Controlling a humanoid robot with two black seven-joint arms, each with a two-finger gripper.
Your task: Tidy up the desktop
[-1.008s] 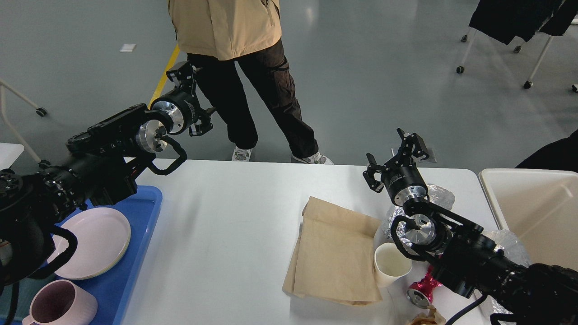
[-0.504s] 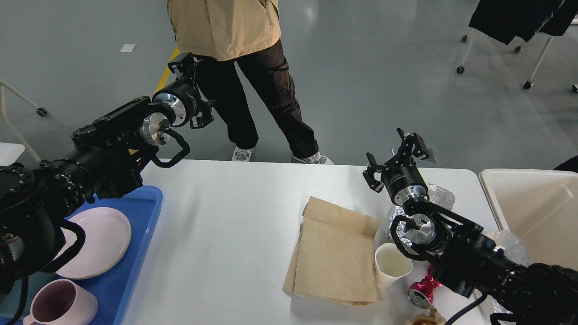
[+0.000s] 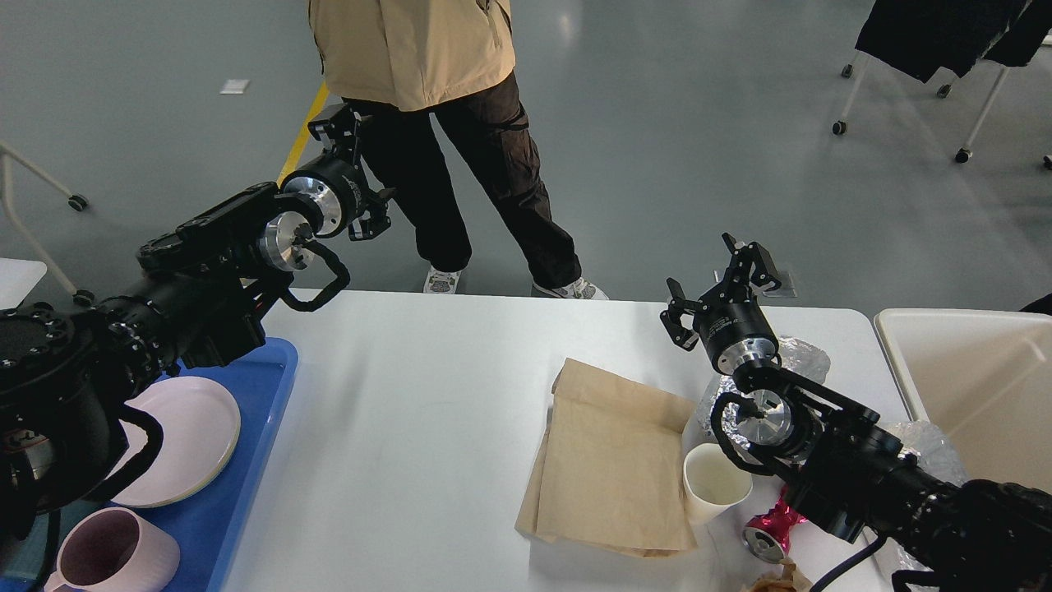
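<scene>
The white desktop [image 3: 411, 427] carries a flat brown paper bag [image 3: 612, 460], a white paper cup [image 3: 715, 481], a crushed red can [image 3: 768, 530], crumpled foil [image 3: 801, 358] and clear plastic wrap [image 3: 929, 440], all at its right side. My right gripper [image 3: 705, 270] is open and empty, held above the table's far edge, above the foil and beyond the cup. My left gripper [image 3: 359, 174] is open and empty, raised beyond the table's far left corner, in front of a person's dark trousers.
A blue tray [image 3: 255, 460] at the left holds a pale plate [image 3: 185, 444] and a pink mug [image 3: 107, 555]. A cream bin [image 3: 970, 386] stands at the right. A person [image 3: 427, 49] stands at the table's far edge. A brown scrap [image 3: 772, 582] lies at the front.
My left gripper has drifted slightly right. The right arm and the things on the table have not moved.
</scene>
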